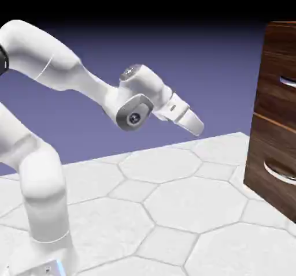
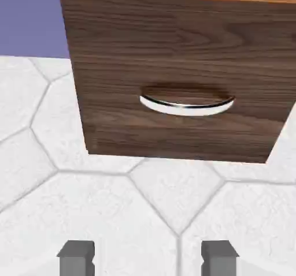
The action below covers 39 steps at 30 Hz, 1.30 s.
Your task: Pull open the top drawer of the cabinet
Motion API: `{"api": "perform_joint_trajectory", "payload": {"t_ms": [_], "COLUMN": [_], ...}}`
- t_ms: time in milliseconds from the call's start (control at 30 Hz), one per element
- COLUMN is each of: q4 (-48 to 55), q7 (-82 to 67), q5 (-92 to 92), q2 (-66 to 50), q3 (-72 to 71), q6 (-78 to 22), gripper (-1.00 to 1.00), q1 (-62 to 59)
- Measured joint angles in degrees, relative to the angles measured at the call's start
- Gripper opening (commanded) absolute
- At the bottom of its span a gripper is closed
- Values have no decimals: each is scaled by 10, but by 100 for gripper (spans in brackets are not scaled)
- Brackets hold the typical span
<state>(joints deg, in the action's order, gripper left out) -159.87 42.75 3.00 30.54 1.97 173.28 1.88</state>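
The white robot gripper (image 1: 189, 122) is released, its two grey fingertips (image 2: 77, 258) standing apart with nothing between them. Farther, at the exterior view's right, stands the dark wooden cabinet (image 1: 272, 125); its top drawer (image 1: 278, 78) is above the lower drawer (image 1: 272, 165).

1. The place is a simulated, rendered scene rather than a real home or workshop; a plain blue-violet backdrop (image 1: 173, 55) fades to black at the top of the exterior view; it shows no room detail.
2. The ground surface (image 1: 193, 202) is pale, marble-like tiling, with large many-sided tiles, smaller squarish ones and grey seams between them.
3. The one piece of furniture is a dark wood-grain cabinet (image 1: 277, 119) with curved silver handles; it gives a faint household look; a white robot arm (image 1: 45, 179) suggests a robotics test setting.
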Motion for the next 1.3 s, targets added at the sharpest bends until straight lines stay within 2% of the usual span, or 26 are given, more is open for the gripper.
{"api": "perform_joint_trajectory", "payload": {"t_ms": [1300], "q4": [367], "q7": [95], "q5": [972], "q2": [-686], "q3": [638], "q6": [-234], "gripper": [0], "q1": [384]}}
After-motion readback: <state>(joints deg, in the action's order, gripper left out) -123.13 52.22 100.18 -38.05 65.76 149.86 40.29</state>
